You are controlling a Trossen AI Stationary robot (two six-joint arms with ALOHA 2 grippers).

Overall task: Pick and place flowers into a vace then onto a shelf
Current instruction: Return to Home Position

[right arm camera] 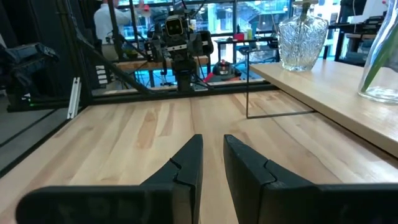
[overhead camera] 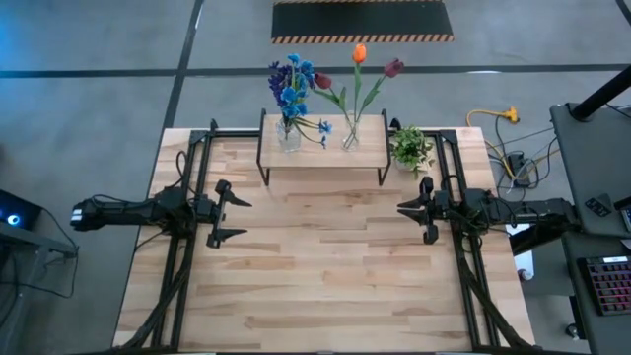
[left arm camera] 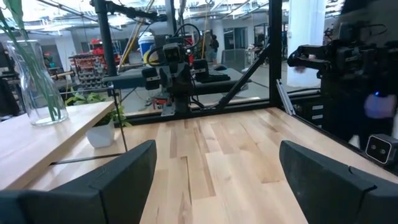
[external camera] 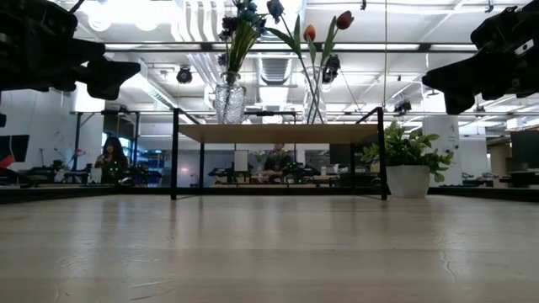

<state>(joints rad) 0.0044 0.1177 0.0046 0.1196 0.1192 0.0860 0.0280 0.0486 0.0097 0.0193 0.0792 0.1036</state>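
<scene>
The shelf (overhead camera: 323, 156) stands at the table's far middle, its light wood top on thin black legs. Two glass vases stand on it. The cut-glass vase (overhead camera: 288, 136) holds the blue and purple flowers (overhead camera: 291, 84). The slimmer vase (overhead camera: 351, 135) holds the orange, maroon and dark red tulips (overhead camera: 360, 69). My left gripper (overhead camera: 245, 218) hovers open over the table's left half, in front of the shelf. My right gripper (overhead camera: 401, 209) hovers shut over the right half, empty. In the low view the shelf (external camera: 278, 132) carries both vases (external camera: 229, 99).
A small leafy potted plant (overhead camera: 411, 148) stands on the table just right of the shelf. Black frame rails (overhead camera: 187, 187) run along both sides of the table. Bare wood (overhead camera: 325, 266) lies between the grippers and toward the near edge. People show in the room beyond.
</scene>
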